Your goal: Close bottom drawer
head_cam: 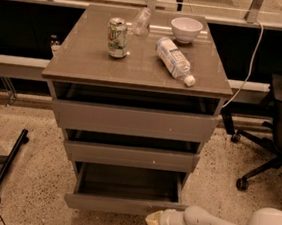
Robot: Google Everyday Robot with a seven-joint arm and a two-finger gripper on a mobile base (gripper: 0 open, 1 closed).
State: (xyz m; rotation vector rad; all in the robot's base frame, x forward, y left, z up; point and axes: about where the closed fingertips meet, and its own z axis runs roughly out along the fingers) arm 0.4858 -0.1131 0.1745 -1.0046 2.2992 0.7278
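Note:
The bottom drawer (121,204) is the lowest of three grey-brown drawers in the cabinet. It stands pulled out, its shallow grey box open to view, its plain front facing me. My gripper (154,220) is at the end of the white arm coming from the lower right. Its tip is just below the right part of the drawer's front, touching or nearly touching it.
The middle drawer (131,156) and top drawer (132,121) stand slightly out. On the cabinet top (86,58) are a can (117,37), a lying water bottle (174,61), a white bowl (186,29) and a clear bottle (140,21). An office chair (280,124) is at the right, a black bar (7,165) on the floor at the left.

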